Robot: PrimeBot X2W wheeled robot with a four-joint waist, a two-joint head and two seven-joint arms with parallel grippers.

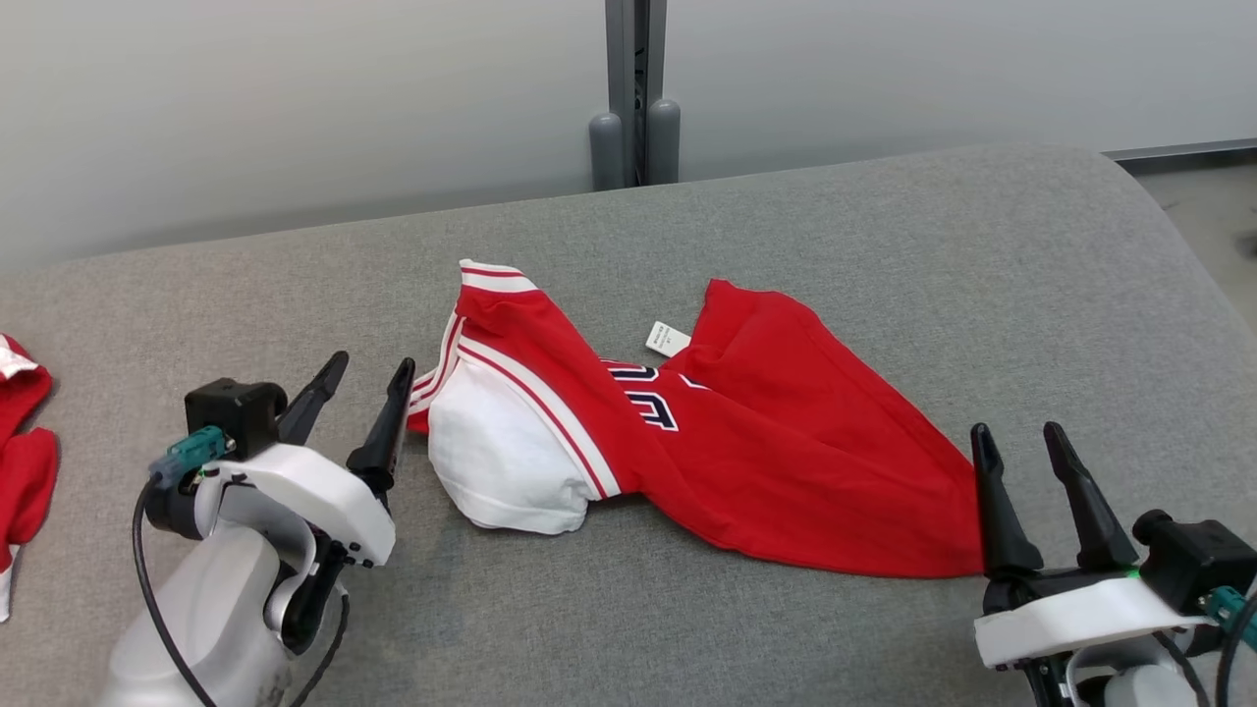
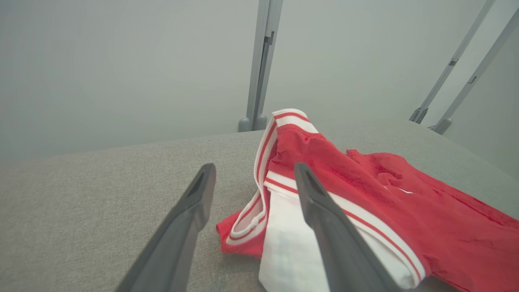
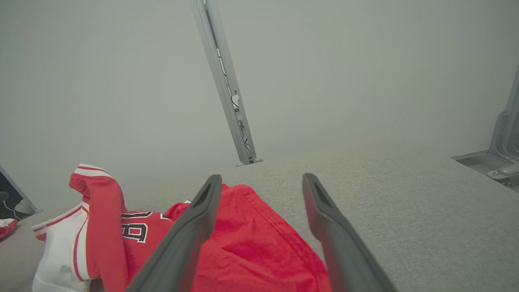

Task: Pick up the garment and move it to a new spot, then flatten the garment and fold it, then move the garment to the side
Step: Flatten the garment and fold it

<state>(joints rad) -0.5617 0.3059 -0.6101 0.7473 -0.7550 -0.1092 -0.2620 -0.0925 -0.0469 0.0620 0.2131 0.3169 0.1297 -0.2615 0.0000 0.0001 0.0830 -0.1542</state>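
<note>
The garment (image 1: 746, 447) is a red jersey with white panels, striped trim and dark numbers, lying crumpled in the middle of the grey padded surface (image 1: 884, 236). A small white label (image 1: 668, 339) sticks up from it. My left gripper (image 1: 371, 371) stands open just left of the garment's white part, touching nothing. In the left wrist view the garment (image 2: 365, 190) lies to the right of the left gripper (image 2: 253, 170). My right gripper (image 1: 1019, 437) is open beside the garment's lower right corner. The right wrist view has the garment (image 3: 251, 247) behind the left finger of the right gripper (image 3: 261, 180).
Another red and white piece of cloth (image 1: 22, 442) lies at the far left edge. A grey post (image 1: 635, 93) stands behind the surface against a pale wall. The surface's rounded right edge drops to the floor (image 1: 1213, 216).
</note>
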